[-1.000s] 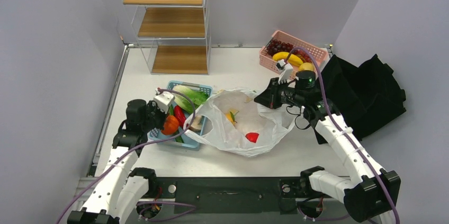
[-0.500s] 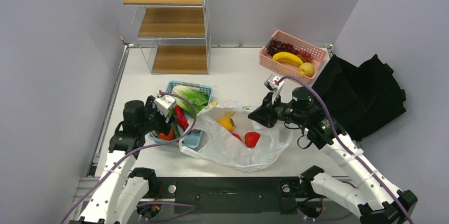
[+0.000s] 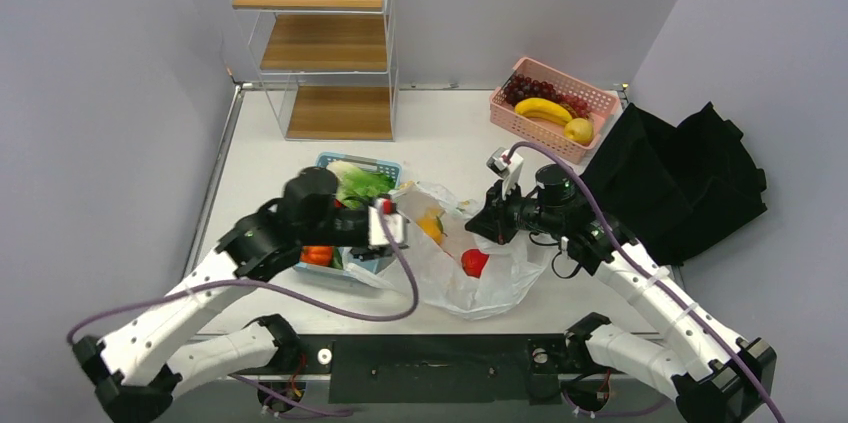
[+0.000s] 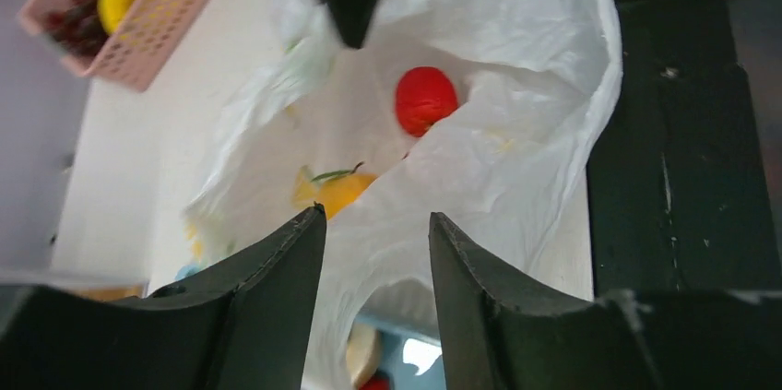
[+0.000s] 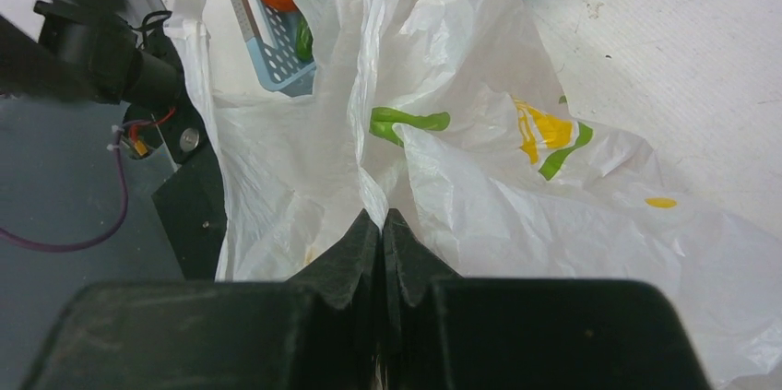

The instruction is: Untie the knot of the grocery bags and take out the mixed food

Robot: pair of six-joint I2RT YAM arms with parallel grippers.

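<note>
Overhead view: thin crinkly translucent white plastic grocery bag [image 3: 455, 278] printed with yellow citrus slices and green marks lies on the white table [image 3: 440, 128] between the two arms, mouth open upward. Inside it sit a round red apple [image 3: 474, 262] and an orange fruit [image 3: 430, 230], apart from each other. Left gripper [image 3: 403, 233] reaches over the bag's left rim; right gripper [image 3: 490, 224] is at the right rim. Jaw state is not readable from above. Left wrist view: left gripper [image 4: 373, 219] has its jaws apart, with bag film showing in the gap; I cannot tell whether the fingers [image 4: 277, 270] touch it. This view looks into the bag, with the apple [image 4: 426, 100] farther in and the orange fruit [image 4: 337, 192] nearer, half covered by a fold. Right wrist view: right gripper [image 5: 381, 219] is closed, a gathered fold of the bag [image 5: 479, 159] pinched at its tips; the contents are not visible here. The blue perforated plastic basket [image 3: 365, 161] just left of the bag holds a small orange pumpkin-like vegetable [image 3: 318, 255], seen from above partly under the left arm, beside green leaves. Also on the table are a pink plastic basket [image 3: 600, 103] with a yellow banana [image 3: 543, 108] at the far right, and a black fabric tote [image 3: 690, 173] at the right edge.
</note>
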